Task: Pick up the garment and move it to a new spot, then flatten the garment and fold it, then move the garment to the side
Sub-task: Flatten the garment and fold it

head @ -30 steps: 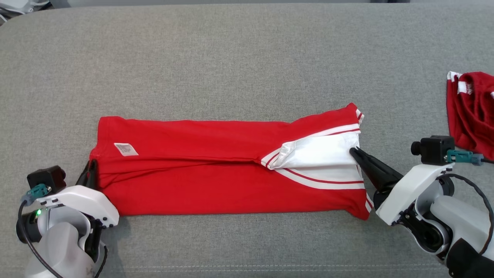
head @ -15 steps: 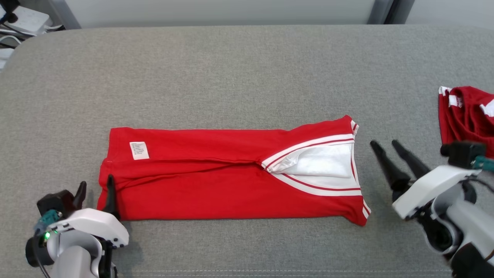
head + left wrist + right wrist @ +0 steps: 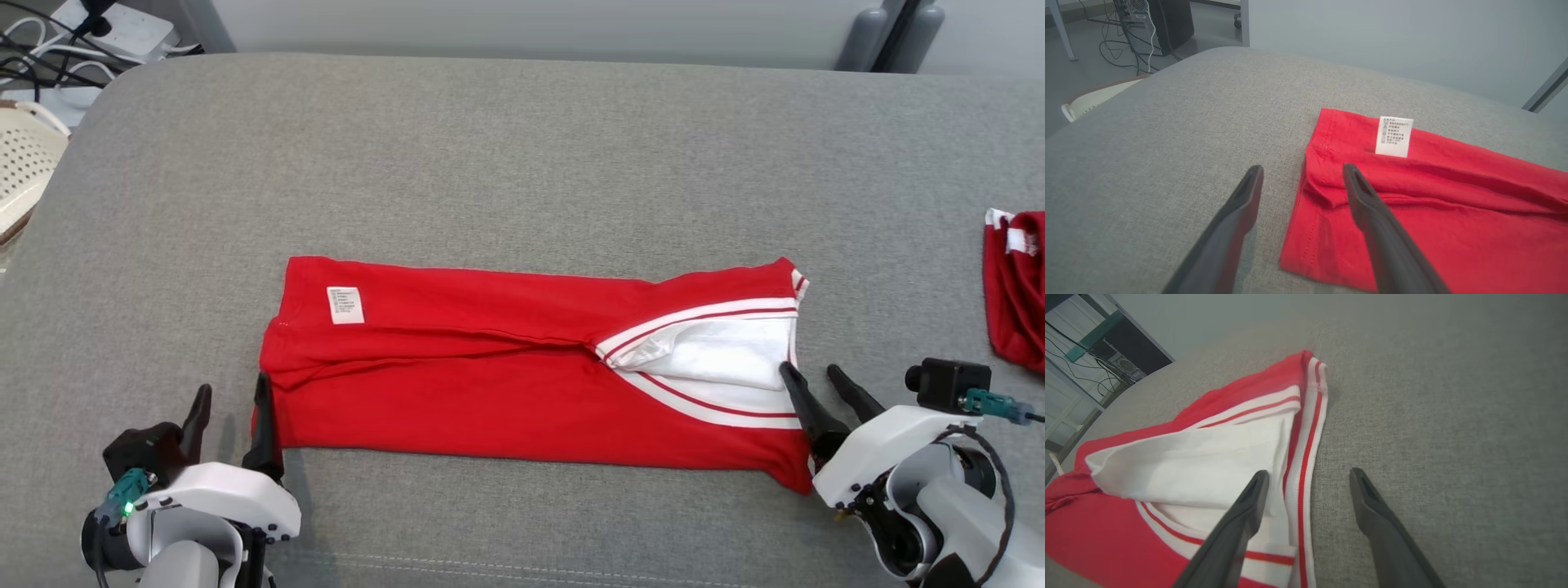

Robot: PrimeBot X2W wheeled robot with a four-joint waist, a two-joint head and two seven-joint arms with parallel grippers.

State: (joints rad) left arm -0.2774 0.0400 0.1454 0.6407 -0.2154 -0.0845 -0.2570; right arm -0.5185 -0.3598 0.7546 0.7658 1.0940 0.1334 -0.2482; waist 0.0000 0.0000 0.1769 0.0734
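The garment [image 3: 506, 384] is red with white striped trim and a white inner panel, folded into a long band across the grey cushion [image 3: 522, 163]. A white care label [image 3: 345, 305] lies near its left end. My left gripper [image 3: 231, 394] is open at the band's left edge, one finger over the cloth's corner, the other over bare cushion. In the left wrist view the garment [image 3: 1412, 196] sits under the right finger [image 3: 1372, 212] of the gripper [image 3: 1302, 171]. My right gripper [image 3: 810, 374] is open at the striped right end; the right wrist view shows the gripper [image 3: 1308, 475] straddling the garment's [image 3: 1188, 465] trimmed edge.
A second red garment [image 3: 1016, 286] lies crumpled at the cushion's right edge. A cream basket [image 3: 24, 163] and cables sit off the left side. Past the cushion's far edge runs a pale wall.
Both grippers have let go of the garment's ends and opened. The white panel now lies flatter. The head camera has shifted, so the whole scene sits further right and lower.
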